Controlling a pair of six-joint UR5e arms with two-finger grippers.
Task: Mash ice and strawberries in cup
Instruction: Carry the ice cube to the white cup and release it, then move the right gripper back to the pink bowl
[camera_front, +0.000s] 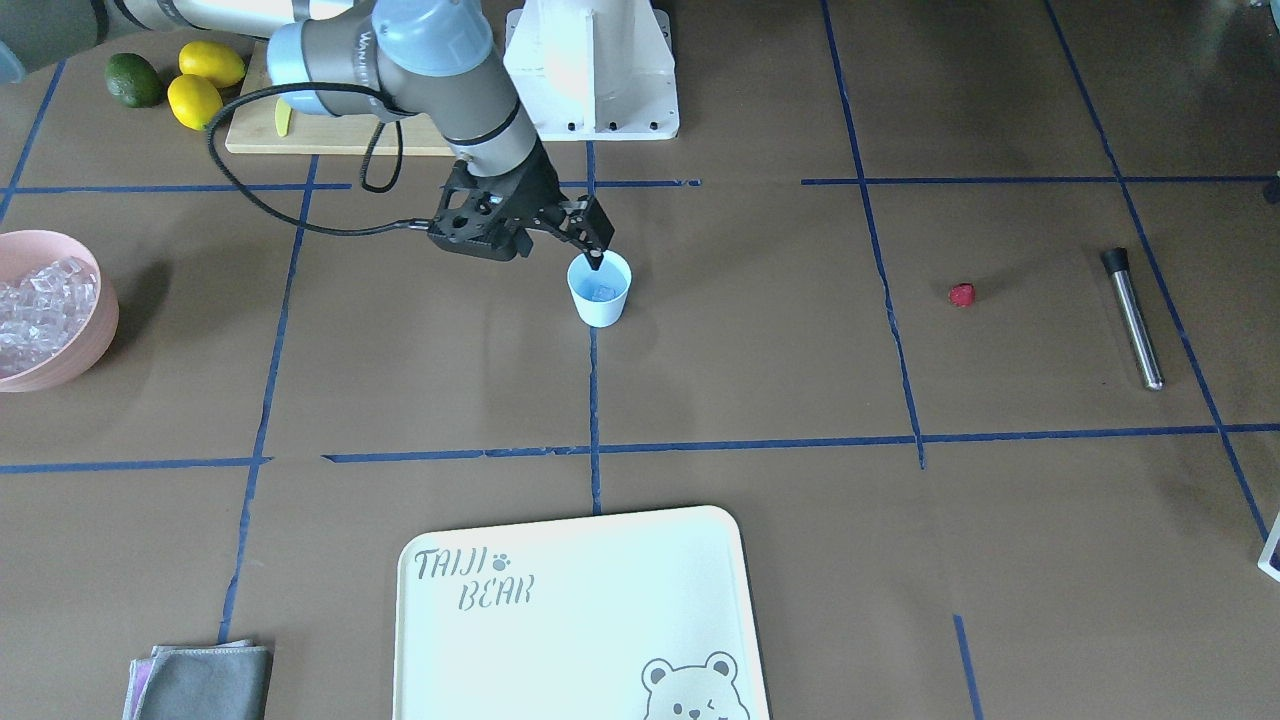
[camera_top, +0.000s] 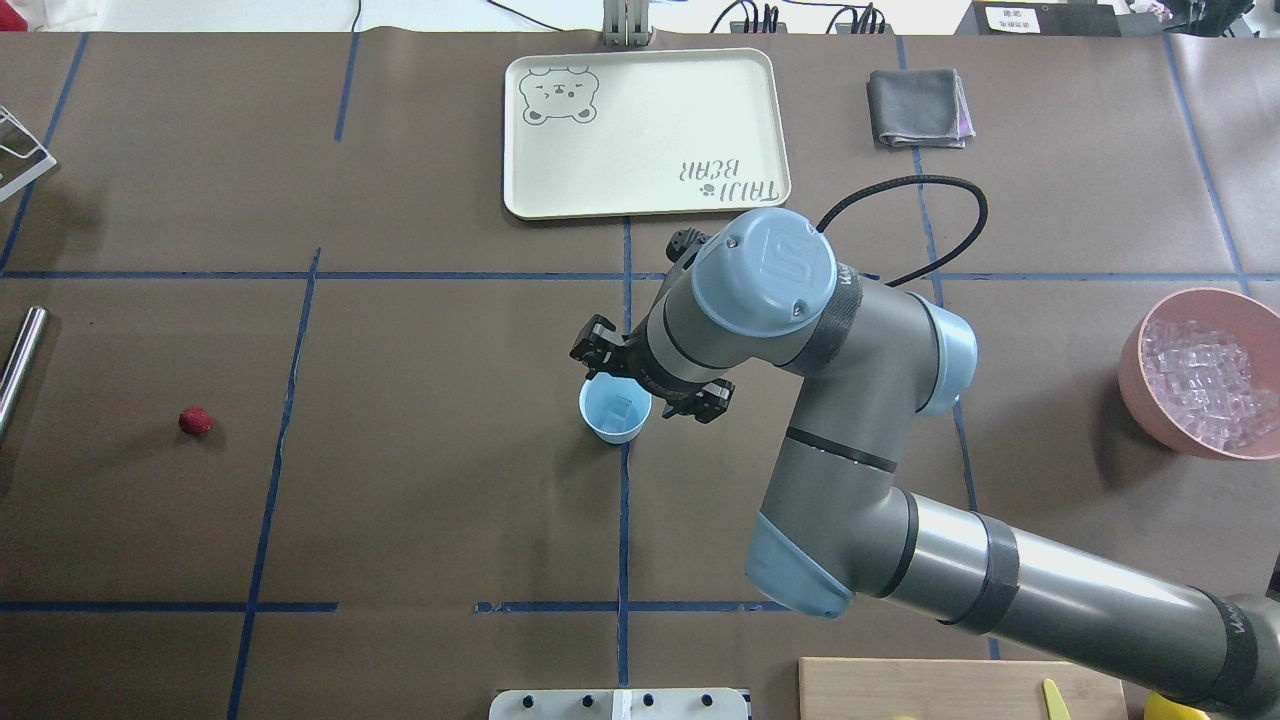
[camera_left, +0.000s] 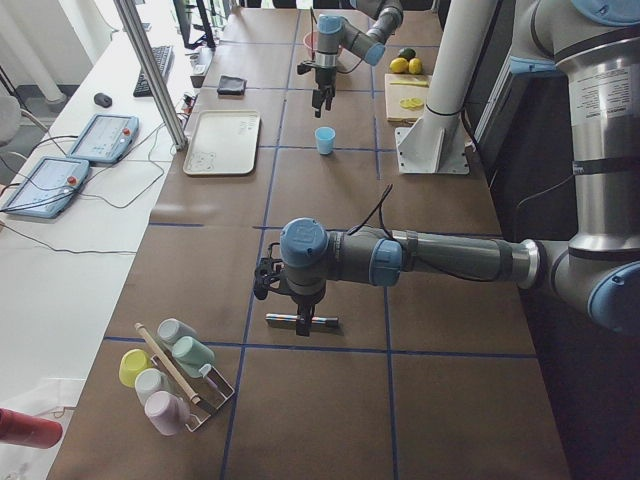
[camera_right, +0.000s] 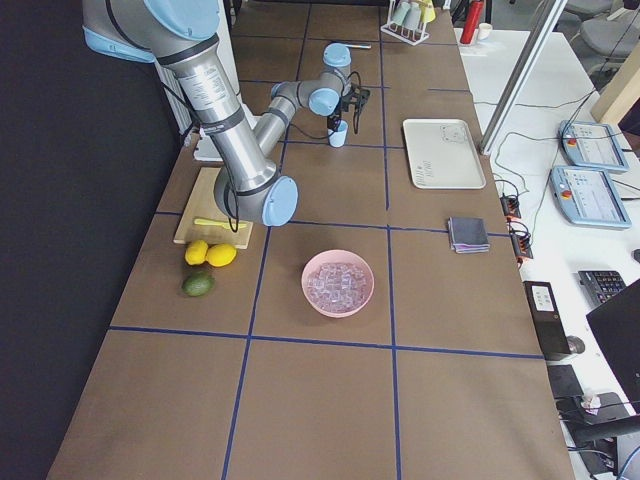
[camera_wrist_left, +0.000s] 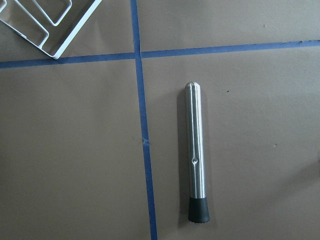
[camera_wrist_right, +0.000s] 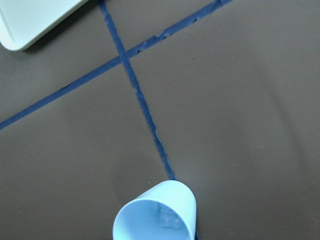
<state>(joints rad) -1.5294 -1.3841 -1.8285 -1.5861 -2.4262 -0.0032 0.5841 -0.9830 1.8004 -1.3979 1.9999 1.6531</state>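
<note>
While it stands upright on a blue tape line near the middle of the table (camera_front: 750, 350), the light-blue cup (camera_front: 600, 292) is seen with one clear ice cube (camera_wrist_right: 169, 220) lying at its bottom. The right gripper (camera_front: 597, 262) is held just over the rim of the cup, with its black tips pointed down at the mouth. Nothing is seen held in it. It is opened wide. A heap of ice (camera_top: 1205, 385) is piled in the pink bowl (camera_top: 1130, 370), well apart from the cup on the robot's right side. The strawberry (camera_top: 195, 421) is seen lying on the bare table, well apart from the cup on the robot's left side, near a metal stick (camera_wrist_left: 195, 160) with a black end. The left gripper (camera_left: 300, 315) is hung over that stick and is shown only in a side view, so it cannot be told whether it is opened or closed. A pale tray (camera_top: 650, 130) with a bear drawn on it is laid beyond the cup.
</note>
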